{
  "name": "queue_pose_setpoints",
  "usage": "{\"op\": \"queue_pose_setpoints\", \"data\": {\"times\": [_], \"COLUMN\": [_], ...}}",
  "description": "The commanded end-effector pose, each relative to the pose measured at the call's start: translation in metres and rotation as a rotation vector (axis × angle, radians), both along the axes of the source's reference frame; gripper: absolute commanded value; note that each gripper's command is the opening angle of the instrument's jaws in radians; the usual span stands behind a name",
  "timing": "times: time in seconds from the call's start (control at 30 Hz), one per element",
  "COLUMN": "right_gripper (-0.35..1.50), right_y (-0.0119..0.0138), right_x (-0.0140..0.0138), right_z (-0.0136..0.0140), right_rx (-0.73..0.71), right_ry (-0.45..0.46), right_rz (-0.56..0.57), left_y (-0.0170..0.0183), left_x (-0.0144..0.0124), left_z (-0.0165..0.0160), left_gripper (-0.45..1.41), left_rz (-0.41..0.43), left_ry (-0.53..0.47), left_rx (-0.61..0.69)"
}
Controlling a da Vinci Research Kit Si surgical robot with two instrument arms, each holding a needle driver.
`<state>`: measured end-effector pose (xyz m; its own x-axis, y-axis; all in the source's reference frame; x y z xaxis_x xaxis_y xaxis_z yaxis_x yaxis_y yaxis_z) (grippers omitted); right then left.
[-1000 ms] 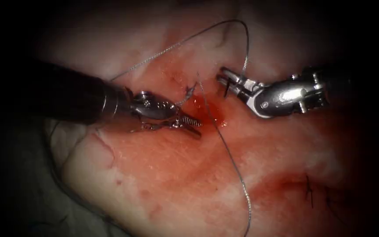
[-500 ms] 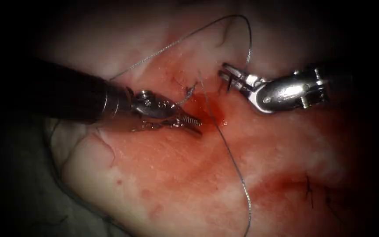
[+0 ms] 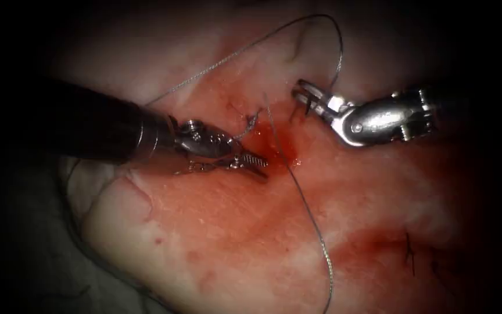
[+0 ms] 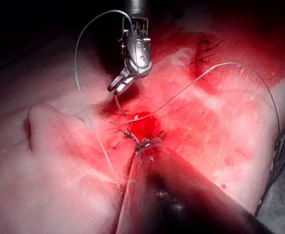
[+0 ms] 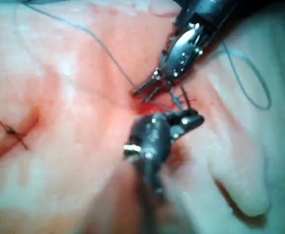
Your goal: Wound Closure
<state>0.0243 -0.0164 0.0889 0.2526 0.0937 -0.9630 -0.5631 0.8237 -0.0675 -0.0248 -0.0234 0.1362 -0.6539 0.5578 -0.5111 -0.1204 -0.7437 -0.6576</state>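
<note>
Pink tissue [image 3: 216, 221] wet with red fluid [image 3: 277, 145] lies under both tools. At nine o'clock of the cut [image 3: 271, 136] we see the left tool [image 3: 254, 166], jaws slightly parted, holding nothing. At three o'clock the right tool [image 3: 304, 96] grips the needle [image 3: 308, 106], mostly hidden by its jaws, clear of tissue. Thread [image 3: 315, 224] runs off toward six o'clock.

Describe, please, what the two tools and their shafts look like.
The left arm's tool is small and silvery, with slim tapered jaws ridged on their inner faces and a rounded, riveted wrist on a long dark shaft ending in a metal collar. The right arm's tool is polished silver, with short jaws and a chunky pinned wrist.
</note>
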Motion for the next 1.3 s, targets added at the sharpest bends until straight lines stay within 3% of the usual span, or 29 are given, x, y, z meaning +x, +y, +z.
{"op": "queue_pose_setpoints", "data": {"times": [0.03,0.67,1.2,1.3], "right_gripper": [-0.35,-0.35,-0.35,-0.35], "right_y": [-0.0006,-0.0013,-0.0013,-0.0008], "right_x": [0.0006,0.0005,0.0,-0.0002], "right_z": [0.0005,0.0022,0.0033,0.0033], "right_rx": [0.02,0.436,0.496,0.438], "right_ry": [0.009,0.191,0.203,0.186], "right_rz": [0.016,0.099,0.115,0.118], "left_y": [-0.0005,-0.0005,-0.0005,-0.0005], "left_x": [-0.0005,-0.0004,-0.0004,-0.0004], "left_z": [0.0005,0.0005,0.0005,0.0005], "left_gripper": [0.24,0.22,0.22,0.22], "left_rz": [0.001,0.001,0.003,0.003], "left_ry": [0.0,-0.001,-0.002,-0.002], "left_rx": [0.002,0.002,0.004,0.004]}}
